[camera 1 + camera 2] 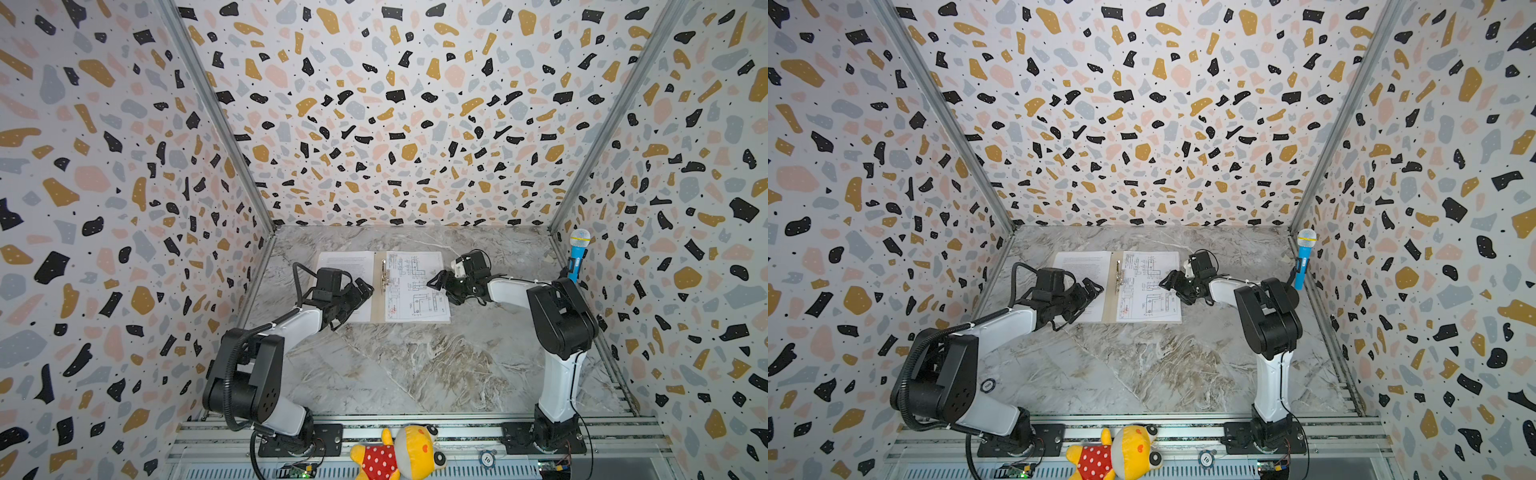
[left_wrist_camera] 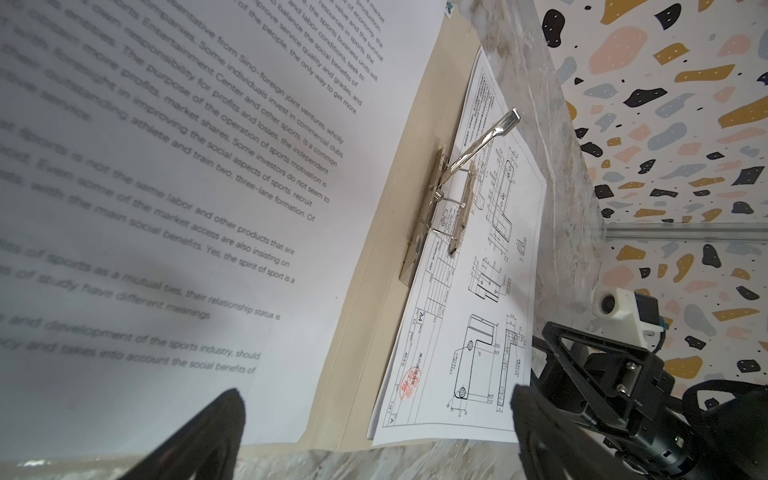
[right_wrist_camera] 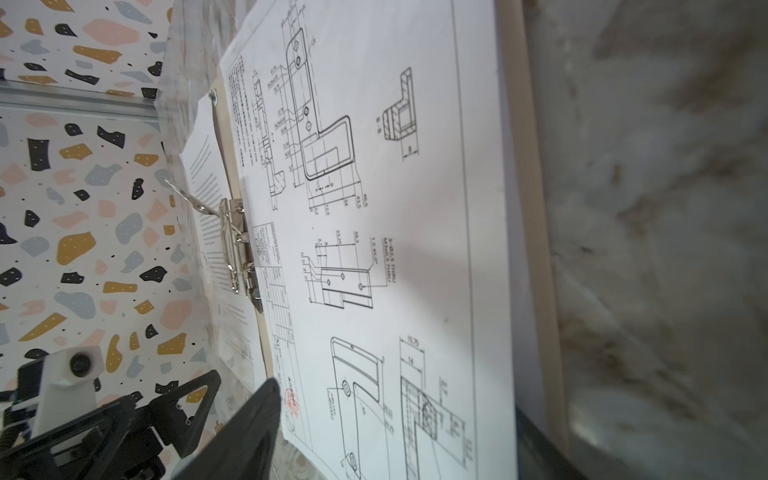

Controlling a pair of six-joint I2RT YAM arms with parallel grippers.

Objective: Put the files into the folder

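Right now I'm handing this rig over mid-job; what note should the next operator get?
Left gripper: open, empty, over the text sheet.
Right gripper: open, empty, at the drawing sheet, outer edge.
The folder lies open on the table, with the text sheet on its left half, the drawing sheet on its right, and the clip lever raised.
Only two sheets show; a third I cannot confirm.
Left, likely: clamp the sheets, close the cover.

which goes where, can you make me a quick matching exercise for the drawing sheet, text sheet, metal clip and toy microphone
1 drawing sheet
2 text sheet
3 metal clip
4 toy microphone

a upright by the right wall
b right of the folder spine
c on the spine, lever raised
d left of the spine

Pairs: 1-b, 2-d, 3-c, 4-a
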